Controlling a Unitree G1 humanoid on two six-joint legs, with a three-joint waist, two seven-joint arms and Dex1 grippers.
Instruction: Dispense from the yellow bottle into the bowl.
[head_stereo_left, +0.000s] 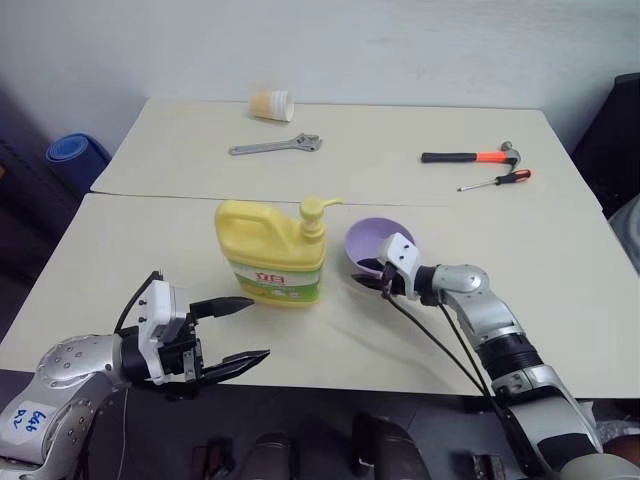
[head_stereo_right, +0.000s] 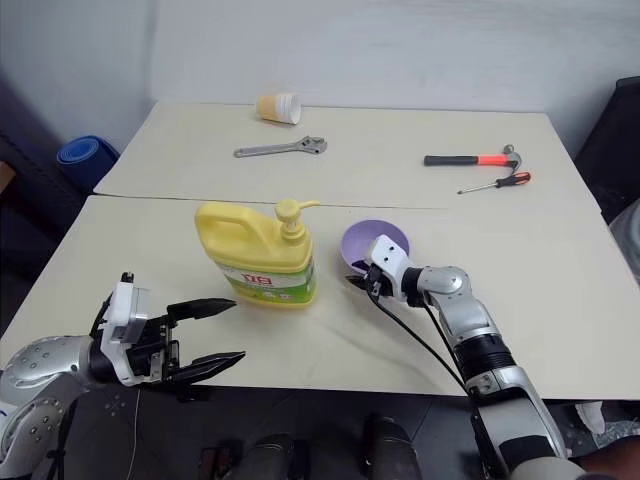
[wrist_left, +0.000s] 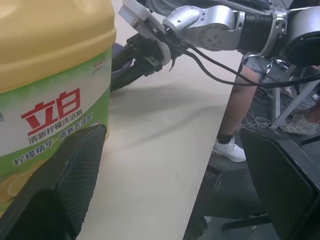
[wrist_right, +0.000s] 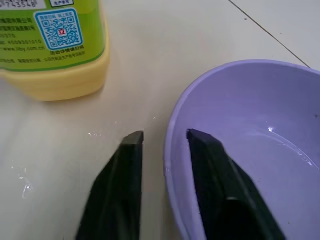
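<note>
The yellow bottle (head_stereo_left: 270, 250) stands upright near the middle of the table, its pump spout pointing towards the lavender bowl (head_stereo_left: 380, 235) just to its right. My right gripper (head_stereo_left: 368, 275) is at the bowl's near rim. In the right wrist view one finger sits inside the bowl (wrist_right: 250, 150) and the other outside, still closing around the rim, with the bottle's base (wrist_right: 55, 45) beside them. My left gripper (head_stereo_left: 258, 327) hangs open over the table's front edge, left of and in front of the bottle (wrist_left: 50, 75), and touches nothing.
At the back of the table lie a tipped pale cup (head_stereo_left: 272, 103), a wrench (head_stereo_left: 275, 146), a hammer (head_stereo_left: 470, 156) and a screwdriver (head_stereo_left: 495, 181). A blue roll (head_stereo_left: 75, 152) lies off the left side. A person's leg (wrist_left: 230, 125) is beyond the table edge.
</note>
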